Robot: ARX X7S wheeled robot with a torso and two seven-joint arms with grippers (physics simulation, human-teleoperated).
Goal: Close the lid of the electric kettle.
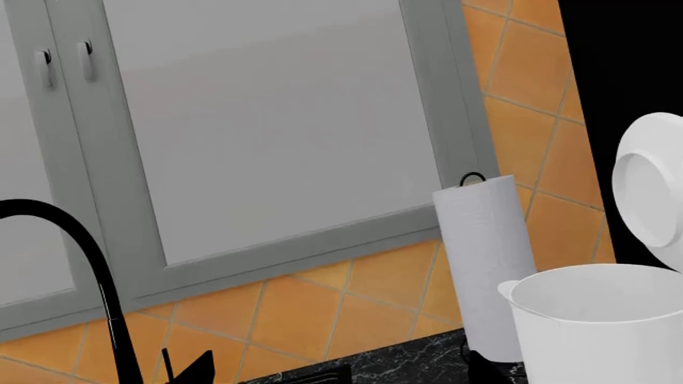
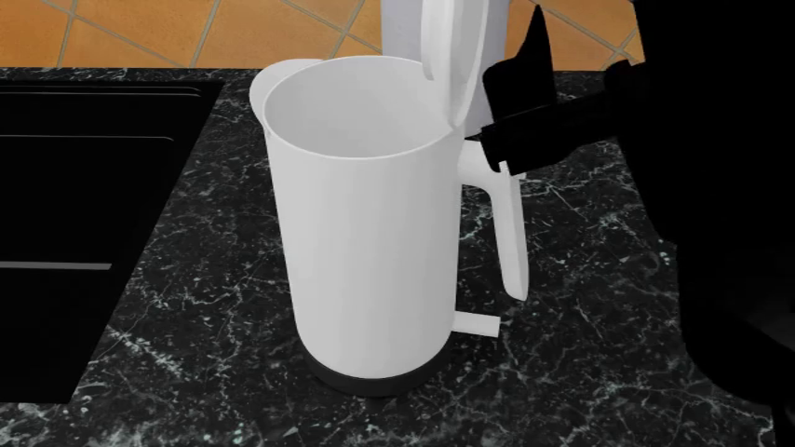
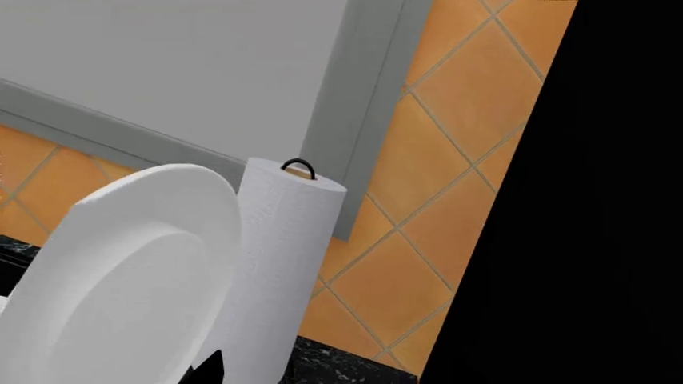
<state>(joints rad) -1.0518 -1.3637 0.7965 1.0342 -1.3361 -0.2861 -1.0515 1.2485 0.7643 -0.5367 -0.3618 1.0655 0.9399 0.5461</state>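
The electric kettle [image 2: 367,233] stands upright on the black marble counter, its mouth open. The lid [image 2: 445,47] stands nearly upright on its hinge above the handle [image 2: 512,233]. My right gripper [image 2: 578,60] is open just right of the lid and hinge, level with the kettle's rim and empty. In the right wrist view the lid [image 3: 117,280] fills the near side, with one fingertip [image 3: 208,370] just in front of it. My left gripper [image 1: 336,374] shows only dark fingertips [image 1: 190,366] set wide apart; the kettle [image 1: 597,328] and lid [image 1: 651,188] lie off to one side.
A paper towel roll [image 1: 485,264] stands on a holder behind the kettle against the orange tiled wall. A black sink [image 2: 87,186] lies left of the kettle, with a black faucet [image 1: 91,256]. A large black mass [image 2: 733,214] fills the right side.
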